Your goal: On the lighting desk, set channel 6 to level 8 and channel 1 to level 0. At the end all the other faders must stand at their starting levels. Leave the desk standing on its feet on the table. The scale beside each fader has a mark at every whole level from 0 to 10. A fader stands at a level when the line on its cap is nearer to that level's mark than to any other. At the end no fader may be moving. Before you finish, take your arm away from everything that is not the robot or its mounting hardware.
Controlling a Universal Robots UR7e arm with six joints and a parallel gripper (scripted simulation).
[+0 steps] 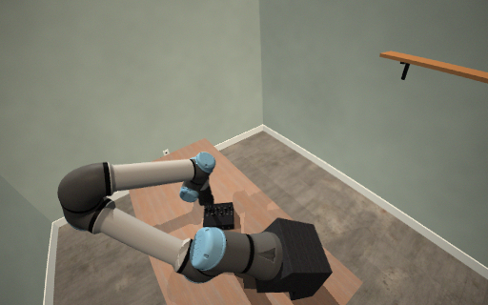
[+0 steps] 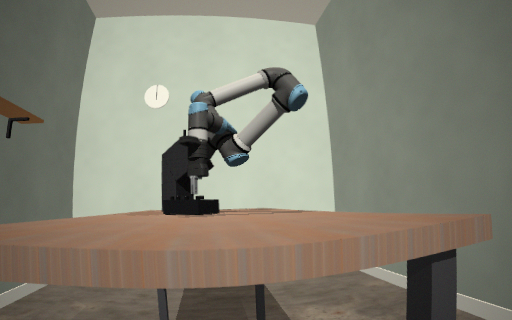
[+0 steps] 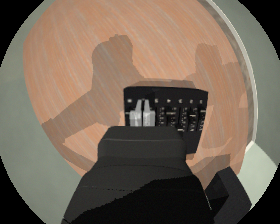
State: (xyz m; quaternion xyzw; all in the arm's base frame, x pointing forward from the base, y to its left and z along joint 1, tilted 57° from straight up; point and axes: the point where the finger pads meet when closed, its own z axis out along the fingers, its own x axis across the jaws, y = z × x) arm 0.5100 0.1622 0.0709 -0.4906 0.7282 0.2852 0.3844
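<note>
The lighting desk is a small black box standing flat on the wooden table. It also shows in the exterior view and in the wrist view, where several faders lie in a row. My gripper is shut, with its pale fingertips pressed together over the leftmost part of the desk. In the exterior view the fingers point straight down, just above the desk's top. The fader under the fingertips is hidden by them. Fader levels are too small to read.
The arm's black base block stands on the table close to the desk. A wooden shelf hangs on the right wall, well away. The table edge runs to the right of the desk in the wrist view.
</note>
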